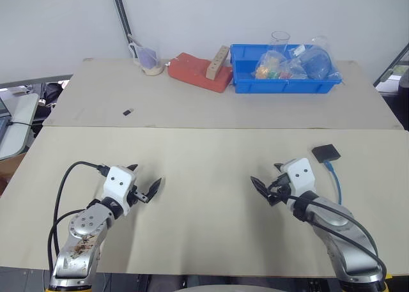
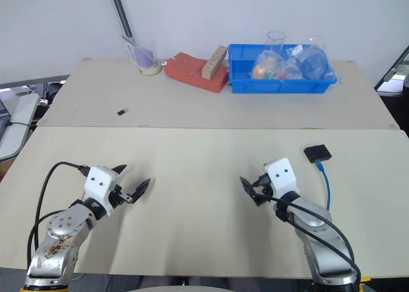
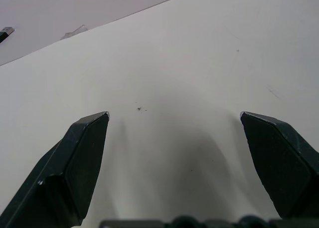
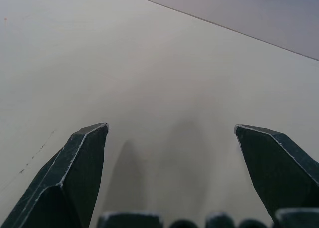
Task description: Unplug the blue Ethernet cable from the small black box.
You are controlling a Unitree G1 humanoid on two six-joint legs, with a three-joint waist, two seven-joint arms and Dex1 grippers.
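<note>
The small black box (image 1: 326, 153) lies flat on the right side of the near table. The blue Ethernet cable (image 1: 335, 180) runs from the box's near edge toward me and disappears behind my right arm; its plug sits at the box. My right gripper (image 1: 265, 174) hovers open and empty over bare tabletop, a hand's width to the left of the box, pointing inward. In the right wrist view its fingers (image 4: 75, 173) stand wide apart over the plain surface. My left gripper (image 1: 146, 177) is open and empty over the left side of the table, and its fingertips (image 3: 84, 153) are spread wide.
On the far table stand a blue bin (image 1: 287, 85) of clear plastic items, a red pad (image 1: 195, 71) with a wooden block (image 1: 217, 62) on it, and a cup (image 1: 151, 62). A tiny black stick (image 1: 128, 112) lies there too. A seam (image 1: 217, 128) divides the two tables.
</note>
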